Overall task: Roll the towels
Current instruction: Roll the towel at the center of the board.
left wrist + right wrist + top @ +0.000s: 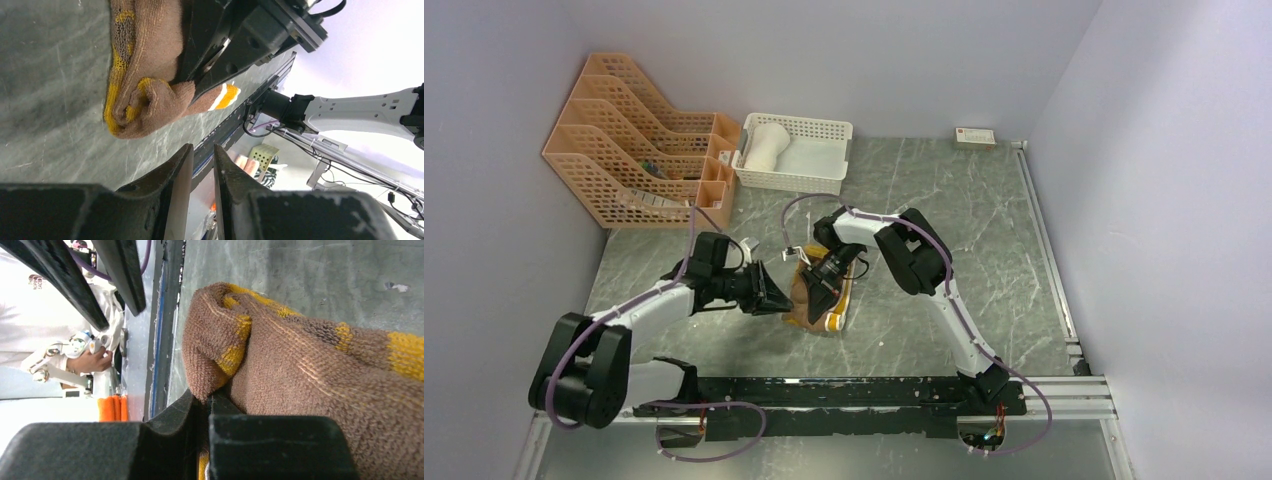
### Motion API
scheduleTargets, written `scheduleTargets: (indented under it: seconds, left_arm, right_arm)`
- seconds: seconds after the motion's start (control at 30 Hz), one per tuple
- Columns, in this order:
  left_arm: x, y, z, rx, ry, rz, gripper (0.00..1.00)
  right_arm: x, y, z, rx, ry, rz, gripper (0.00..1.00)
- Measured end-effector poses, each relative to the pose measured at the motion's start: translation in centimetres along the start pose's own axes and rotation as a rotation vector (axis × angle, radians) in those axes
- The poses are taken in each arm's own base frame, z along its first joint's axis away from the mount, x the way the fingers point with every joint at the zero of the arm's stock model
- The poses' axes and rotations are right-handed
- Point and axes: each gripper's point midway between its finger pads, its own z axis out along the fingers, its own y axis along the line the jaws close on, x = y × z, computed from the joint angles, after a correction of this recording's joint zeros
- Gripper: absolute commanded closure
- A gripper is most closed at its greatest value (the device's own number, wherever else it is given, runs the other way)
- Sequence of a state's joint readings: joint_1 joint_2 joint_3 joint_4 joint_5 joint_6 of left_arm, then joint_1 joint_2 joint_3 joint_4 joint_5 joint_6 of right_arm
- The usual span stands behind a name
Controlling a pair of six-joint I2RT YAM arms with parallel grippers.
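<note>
The brown towel with mustard-yellow patches [827, 314] lies partly rolled on the grey marble table, and it fills the right wrist view [310, 365]. My right gripper [817, 288] reaches in to it low and nearly level from the right and is shut on a fold of its cloth [207, 396]. My left gripper [774, 292] sits just left of the towel, apart from it. Its jaws [203, 147] stand a narrow gap apart with nothing between them. The left wrist view shows the towel's rolled end [145, 100] under the right gripper's black body [240, 40]. The cream-white towel [764, 146] lies rolled in the white basket.
The white lattice basket [824, 182] stands at the back centre. An orange file organiser [639, 150] stands at the back left. A small white box [975, 136] lies by the back wall. A black rail [874, 390] runs along the near edge.
</note>
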State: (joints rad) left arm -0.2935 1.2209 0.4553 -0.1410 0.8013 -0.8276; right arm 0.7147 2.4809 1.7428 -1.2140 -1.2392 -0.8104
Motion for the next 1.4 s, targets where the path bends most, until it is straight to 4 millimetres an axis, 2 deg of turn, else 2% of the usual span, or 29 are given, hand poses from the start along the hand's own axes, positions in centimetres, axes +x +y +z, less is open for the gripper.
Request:
scheduleTargets:
  seconds: [0.2,0.27,0.33,0.43,0.53,0.57,0.6,0.63,0.7,0.73,0.97,1.07,1.13,1.2,1.27,1.33,1.4]
  left_arm:
    - [0.5,0.7,1.6,-0.008,0.053,-0.004,0.71]
    - [0.7,1.0,2.3,-0.015,0.075,-0.008,0.76]
    - [0.9,1.3,2.9,-0.024,0.095,-0.013,0.92]
    - [1.0,2.3,3.6,-0.059,0.112,-0.032,0.93]
    - [1.0,3.8,4.2,-0.11,0.114,-0.062,0.93]
    - [1.1,4.2,4.3,-0.123,0.116,-0.07,0.93]
    - [1.1,4.5,4.4,-0.131,0.116,-0.078,0.93]
    - [1.1,4.6,4.5,-0.136,0.115,-0.086,0.93]
    - [1.0,4.7,4.6,-0.137,0.113,-0.094,0.93]
    - [1.0,4.7,4.6,-0.138,0.113,-0.099,0.93]
    - [0.8,4.6,5.3,-0.111,0.124,-0.133,0.93]
    - [0.8,4.5,5.3,-0.106,0.126,-0.135,0.93]
    - [0.8,4.5,5.3,-0.105,0.127,-0.135,0.93]
    - [0.8,4.5,5.3,-0.105,0.127,-0.134,0.93]
    - [0.8,4.5,5.3,-0.105,0.128,-0.134,0.93]
    - [0.8,4.5,5.3,-0.106,0.127,-0.133,0.93]
    - [0.8,4.5,5.3,-0.106,0.127,-0.132,0.93]
  right_arm:
    - [0.0,0.0,0.0,-0.003,-0.009,0.005,1.0]
    - [0.0,0.0,0.0,-0.003,-0.012,0.005,1.0]
    - [-0.1,-0.1,0.0,-0.001,-0.014,0.004,1.0]
    - [-0.1,-0.1,0.0,0.001,-0.017,0.003,1.0]
    - [-0.1,-0.1,-0.1,0.013,-0.019,0.001,0.75]
    - [0.0,-0.2,-0.1,0.022,-0.021,-0.001,0.57]
    - [0.0,-0.1,-0.2,0.031,-0.025,0.003,0.07]
    - [0.0,0.5,-0.2,0.029,-0.041,0.021,0.01]
    - [-0.3,2.7,-0.7,0.033,-0.064,0.04,0.0]
    - [-0.3,3.0,-1.1,0.096,-0.046,-0.008,0.0]
    - [-1.2,0.9,-4.5,0.446,-0.012,-0.137,0.0]
    - [-1.8,-0.5,-8.5,0.745,-0.004,-0.197,0.0]
    - [-2.5,-0.2,-11.9,0.974,-0.027,-0.231,0.0]
    - [-3.7,1.9,-15.6,1.223,-0.1,-0.298,0.0]
    - [-5.4,5.9,-18.1,1.378,-0.249,-0.401,0.0]
    - [-7.2,11.1,-19.7,1.417,-0.482,-0.513,0.0]
    - [-8.6,14.4,-20.5,1.378,-0.614,-0.575,0.0]
